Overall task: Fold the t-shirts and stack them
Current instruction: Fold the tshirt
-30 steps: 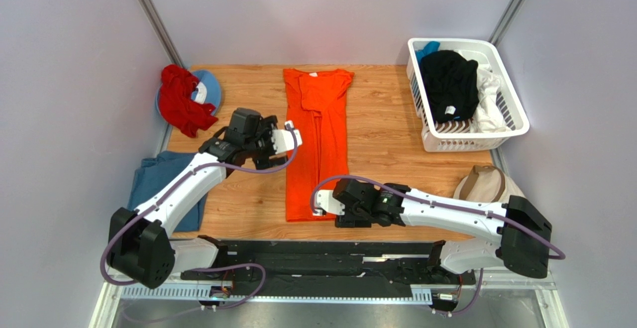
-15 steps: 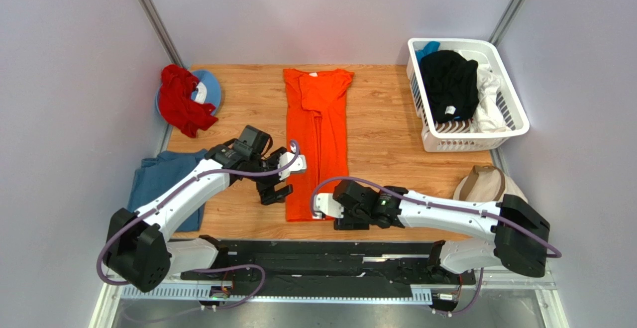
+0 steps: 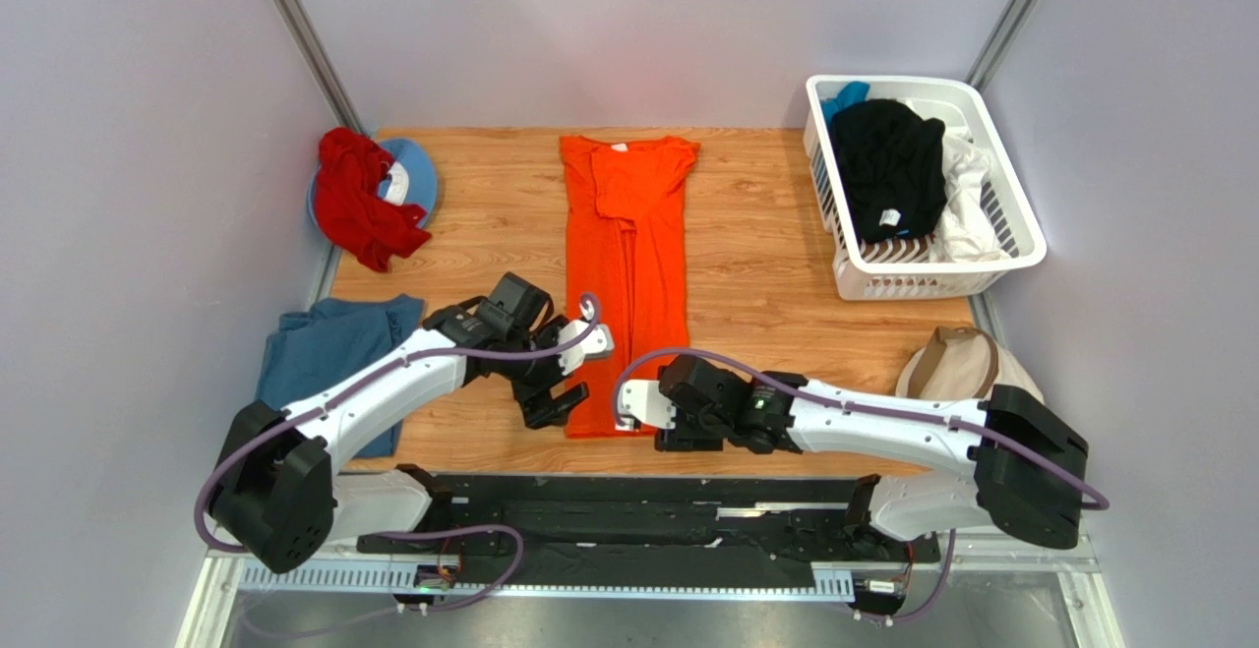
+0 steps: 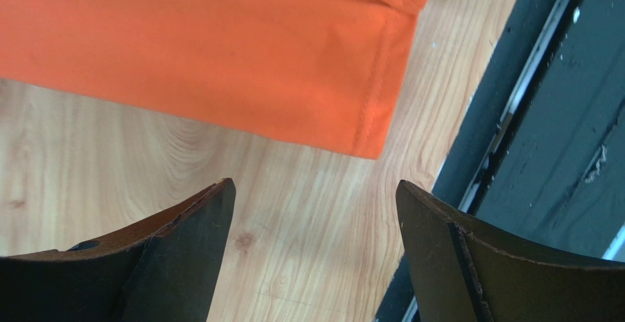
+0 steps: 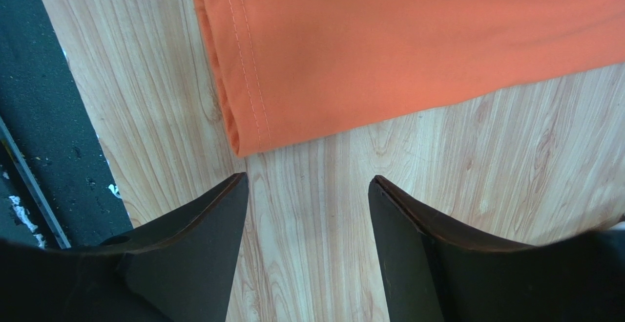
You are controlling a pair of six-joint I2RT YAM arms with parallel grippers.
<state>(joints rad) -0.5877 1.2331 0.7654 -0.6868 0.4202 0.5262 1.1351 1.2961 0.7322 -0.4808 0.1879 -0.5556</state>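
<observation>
Left wrist view: the left jaws stand wide apart over bare table, holding nothing, just short of the near left corner of the orange shirt, whose stitched hem lies flat on the wood. The right jaws are likewise apart and empty, hanging at that shirt's near right corner, where a folded edge with double stitching shows. Seen from above, both arms meet at the shirt's near end, one on each side. The orange shirt lies as a long narrow strip, sides folded in, collar at the far end. Left of it lies a blue shirt, and farther back on that side a red cloth. Right of it, a white basket holds a black shirt and a white shirt. A beige cap sits nearer.
</observation>
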